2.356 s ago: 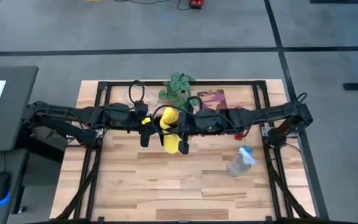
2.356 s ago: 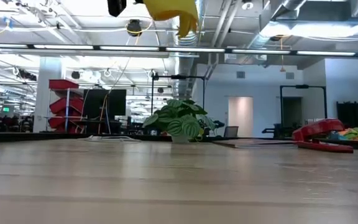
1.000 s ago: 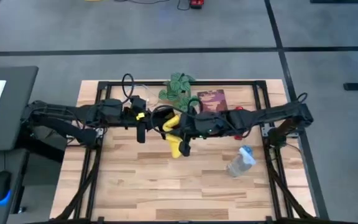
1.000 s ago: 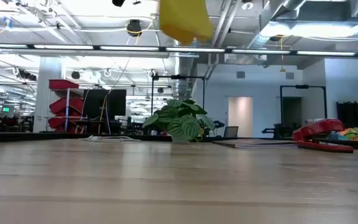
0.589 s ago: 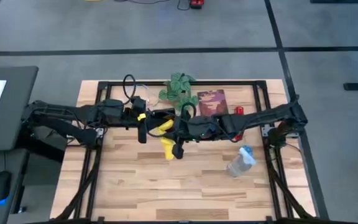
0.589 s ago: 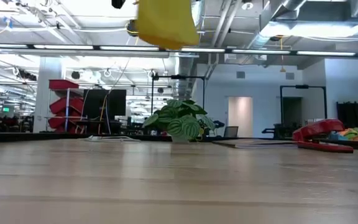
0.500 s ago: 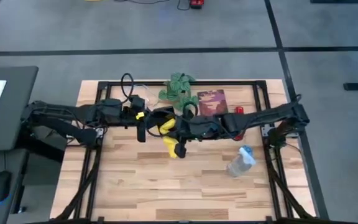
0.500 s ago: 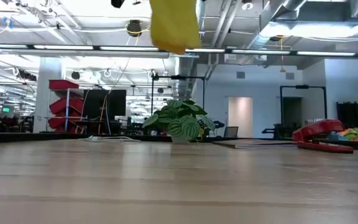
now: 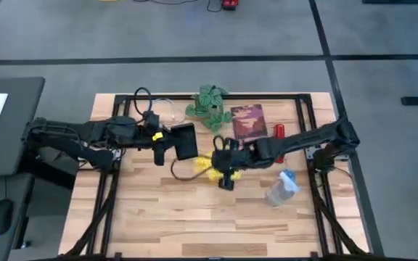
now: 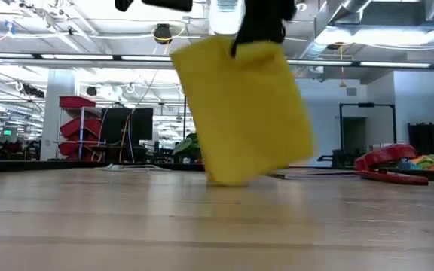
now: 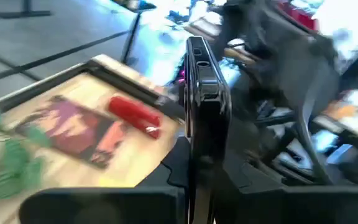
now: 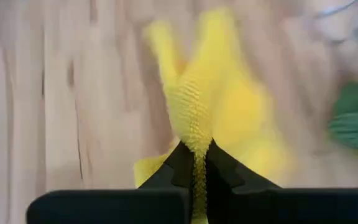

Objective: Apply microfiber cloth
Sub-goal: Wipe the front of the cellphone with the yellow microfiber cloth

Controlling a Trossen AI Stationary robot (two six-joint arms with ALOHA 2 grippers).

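Cloth (image 10: 241, 109) pinched tight in right gripper (image 9: 226, 178), hanging just above table (image 9: 194, 217) near the middle. Phone (image 11: 201, 118) clamped on edge in left gripper (image 9: 160, 154), just left of cloth. No longer touching, so wiping probably done.

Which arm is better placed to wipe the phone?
The right. Its gripper is shut on the cloth, hanging beside the phone, which the left gripper holds.
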